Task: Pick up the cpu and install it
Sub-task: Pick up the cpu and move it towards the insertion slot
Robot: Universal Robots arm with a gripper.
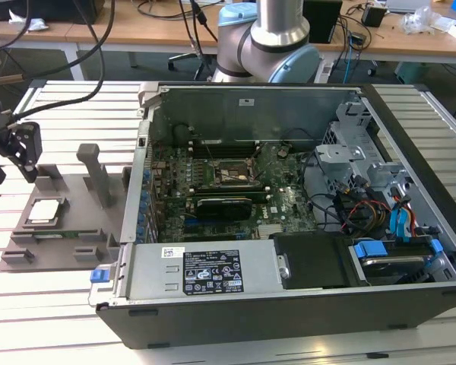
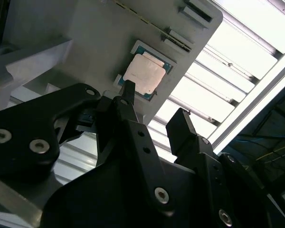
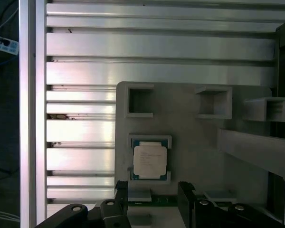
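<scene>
The cpu (image 1: 45,211), a small square chip with a pale metal top, lies flat in a recess of the grey plastic tray (image 1: 72,228) on the exterior view's left. My gripper (image 1: 11,158) hangs open above the tray's far left corner, a short way from the chip and not touching it. Both wrist views show the cpu (image 2: 143,75) (image 3: 149,160) just beyond the black fingertips (image 2: 128,88), with nothing between them. My gripper (image 2: 154,102) (image 3: 153,190) is spread wider than the chip. The open socket (image 1: 229,176) sits on the motherboard inside the computer case (image 1: 289,304).
The tray (image 3: 190,137) carries upright pegs (image 1: 99,173) and square pockets (image 3: 140,100). It rests on a slatted aluminium table (image 1: 53,319). The case's tall wall (image 1: 137,190) stands right beside the tray. The arm's base (image 1: 270,38) rises behind the case.
</scene>
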